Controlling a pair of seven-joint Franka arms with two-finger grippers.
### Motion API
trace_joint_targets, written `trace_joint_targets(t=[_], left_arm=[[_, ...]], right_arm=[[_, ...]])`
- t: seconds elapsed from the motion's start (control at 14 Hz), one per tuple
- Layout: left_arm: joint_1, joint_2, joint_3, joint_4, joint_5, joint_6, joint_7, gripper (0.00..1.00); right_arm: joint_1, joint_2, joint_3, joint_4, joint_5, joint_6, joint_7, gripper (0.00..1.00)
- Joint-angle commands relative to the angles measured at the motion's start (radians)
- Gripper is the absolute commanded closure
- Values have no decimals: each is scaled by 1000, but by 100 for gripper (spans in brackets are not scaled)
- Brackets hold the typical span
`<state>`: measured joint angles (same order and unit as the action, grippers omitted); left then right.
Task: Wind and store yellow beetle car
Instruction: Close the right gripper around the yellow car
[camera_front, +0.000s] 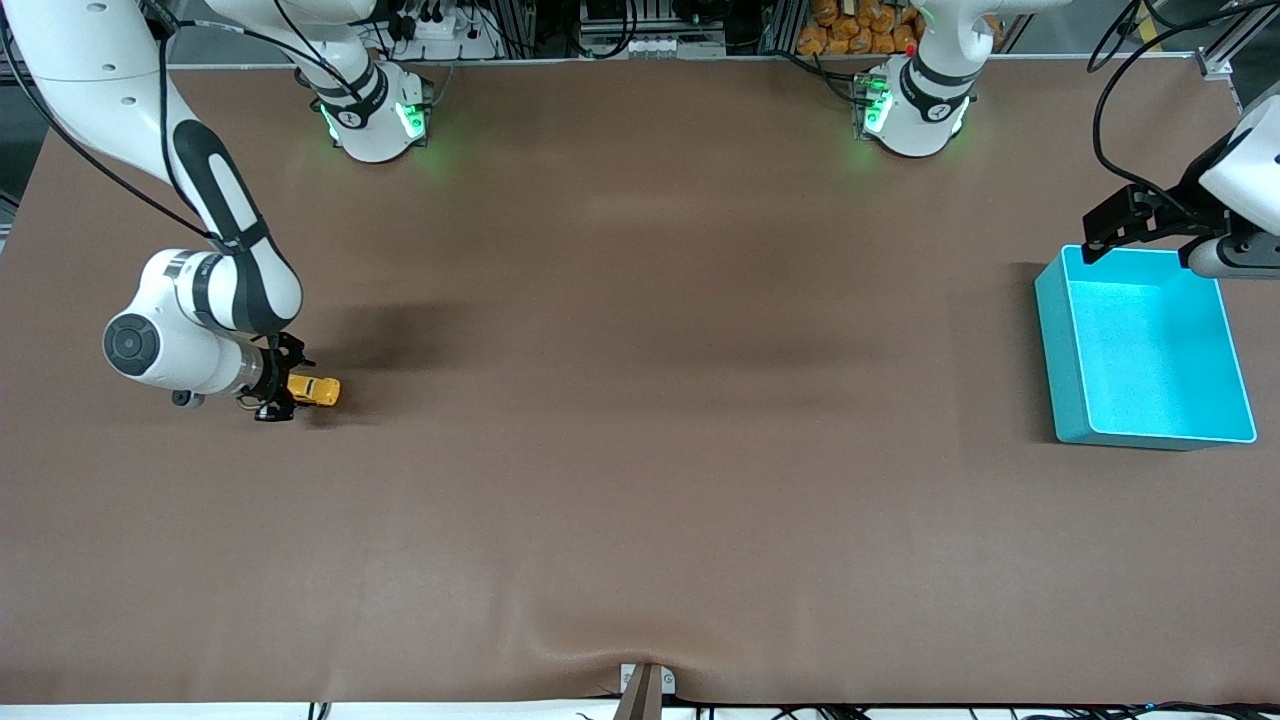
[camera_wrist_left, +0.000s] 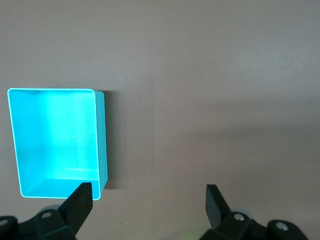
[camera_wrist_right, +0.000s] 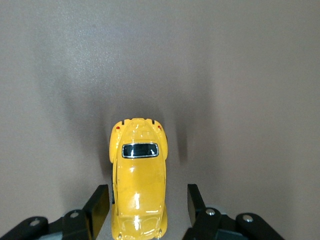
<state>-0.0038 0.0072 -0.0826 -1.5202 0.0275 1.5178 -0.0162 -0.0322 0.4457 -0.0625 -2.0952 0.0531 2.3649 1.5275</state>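
Straddling 1 yellow beetle car (camera_wrist_right: 138, 180), right tool (camera_wrist_right: 147, 206) apart; left tool (camera_wrist_left: 149, 202) apart over 1 teal bin (camera_wrist_left: 102, 145).

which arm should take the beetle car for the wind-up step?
Right. Its end effector already straddles the yellow beetle car on the table, fingers on either side with gaps visible, so not yet gripping. The left end effector hangs open over the table by the teal bin, at the left arm's end.
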Motion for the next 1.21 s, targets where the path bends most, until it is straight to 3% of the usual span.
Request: trace_joint_targets(t=[0.0,0.71,0.79,0.86,0.93,1.14], left_arm=[[5,5,-3,15,8,2,19,0],[5,5,-3,15,6,2,19,0],[5,5,-3,15,5,2,19,0],[5,5,-3,15,5,2,19,0],[5,5,-3,15,5,2,19,0],[5,5,-3,14,5,2,19,0]], right_arm=[[0,-51,4,-40,-27,7,36,38],[0,-50,3,-49,-27,28,63,44],[0,-50,3,-51,-29,30,63,55],[-2,-51,4,-51,-27,30,71,80],[-2,-50,4,-51,-29,31,72,96],[-2,-38,4,-51,-41,48,72,95]])
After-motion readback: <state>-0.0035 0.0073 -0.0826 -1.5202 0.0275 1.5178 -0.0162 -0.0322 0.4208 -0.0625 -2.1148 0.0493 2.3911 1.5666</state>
